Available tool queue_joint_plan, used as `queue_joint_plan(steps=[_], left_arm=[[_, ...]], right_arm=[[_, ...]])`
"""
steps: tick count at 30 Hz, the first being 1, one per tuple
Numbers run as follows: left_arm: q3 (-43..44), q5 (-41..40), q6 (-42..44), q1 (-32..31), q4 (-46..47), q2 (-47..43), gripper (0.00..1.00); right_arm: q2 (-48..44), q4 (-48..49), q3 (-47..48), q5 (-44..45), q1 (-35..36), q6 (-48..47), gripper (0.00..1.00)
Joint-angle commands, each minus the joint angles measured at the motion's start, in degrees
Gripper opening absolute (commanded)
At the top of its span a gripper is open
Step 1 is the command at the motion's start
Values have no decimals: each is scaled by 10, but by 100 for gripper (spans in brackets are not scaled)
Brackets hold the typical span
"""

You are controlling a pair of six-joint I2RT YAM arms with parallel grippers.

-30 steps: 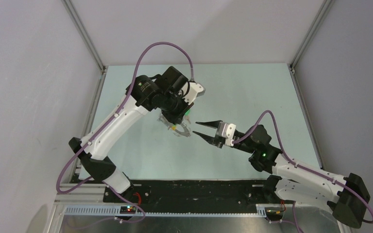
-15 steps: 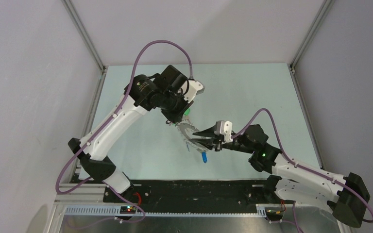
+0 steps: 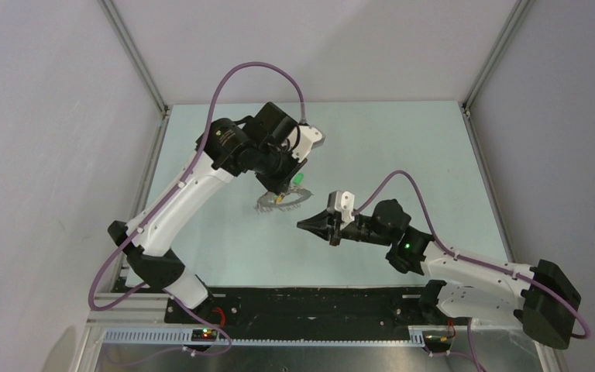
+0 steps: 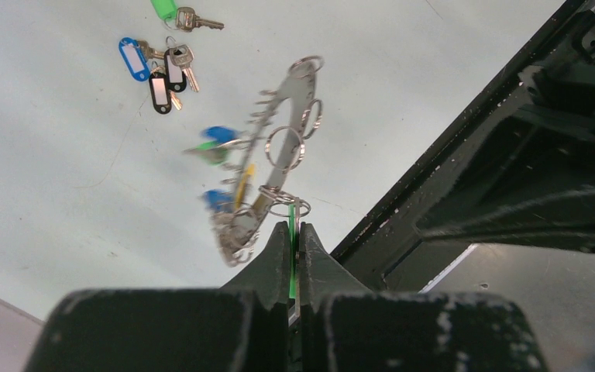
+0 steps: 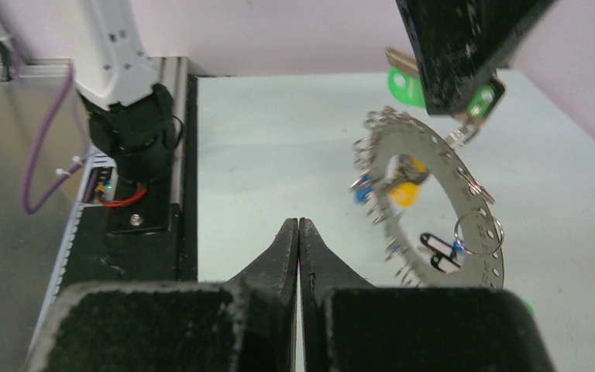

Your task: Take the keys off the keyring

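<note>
left hand (image 4: 293, 232): clenched on green-tagged key (image 4: 290, 252), keyring (image 5: 449, 174) hanging at its tips | right hand (image 5: 299, 232): clenched empty, near keyring, apart

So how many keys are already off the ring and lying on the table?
4, in the left wrist view: a green-tagged key, a blue-tagged key, a black-tagged key and a second black-tagged key beside it. Others may be hidden.

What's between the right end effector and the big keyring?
Only bare table between the right end effector and the keyring; the top view shows it.
</note>
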Motion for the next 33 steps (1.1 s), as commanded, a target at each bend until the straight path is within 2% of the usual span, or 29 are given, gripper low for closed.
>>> queue_joint_plan(steps=[1,7,9,10,11,18,24,33], left_arm=[[29,1,-7,2,14,-25,0],[28,2,-8,1,14,-29,0],[27,3,-9,1,14,-29,0],[27,4,-9,1,13,-30,0],[28,5,-9,1,14,-29,0],[29,7,-6,1,13,-29,0],[30,4,-3,1,14,-26,0],[32,9,-5,2,13,-27,0]], right_arm=[[16,29,11,65,-3,5,0],[27,16,26,57,-58,21,0],[21,25,26,45,-65,25,12],[20,28,26,43,-65,22,26],[19,34,26,39,-65,19,31],[59,41,52,32,-68,7,28],[81,53,64,30,-73,8,31],[79,45,69,30,-84,3,31]])
